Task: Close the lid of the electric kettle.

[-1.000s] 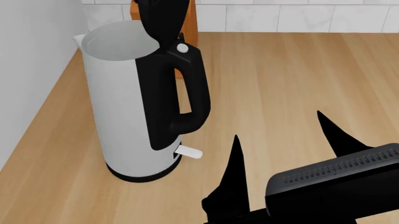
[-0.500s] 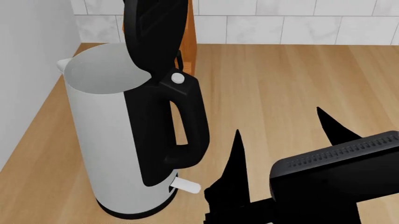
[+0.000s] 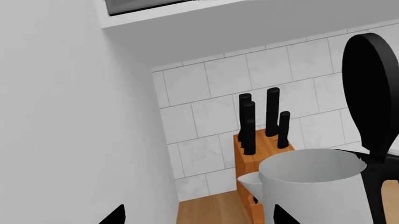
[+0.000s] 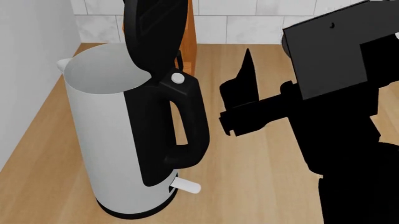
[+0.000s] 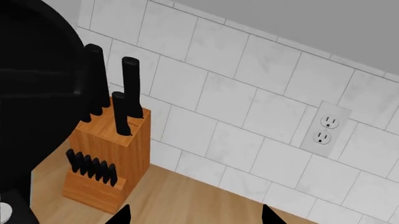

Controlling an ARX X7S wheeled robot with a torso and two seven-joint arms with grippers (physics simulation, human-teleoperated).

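The electric kettle [image 4: 103,135] stands on the wooden counter at the left, with its mouth open. Its black lid [image 4: 156,32] stands upright on the hinge above the handle [image 4: 187,126]. My right gripper [image 5: 194,214] is open and empty, raised to the right of the handle at about the height of the white button [image 4: 178,78]. One of its fingers [image 4: 245,81] shows in the head view; the other is hidden behind the wrist. My left gripper [image 3: 197,215] is open and empty, facing the kettle [image 3: 311,186] and its lid [image 3: 371,88] from the spout side. It is out of the head view.
A wooden knife block [image 3: 262,149] stands behind the kettle against the tiled wall, also in the right wrist view [image 5: 106,154]. A white wall [image 4: 25,70] runs along the counter's left edge. A wall outlet [image 5: 325,128] is on the tiles.
My right arm has risen from the bottom of the head view to the level of the kettle's handle top, still open. The lid stays upright.
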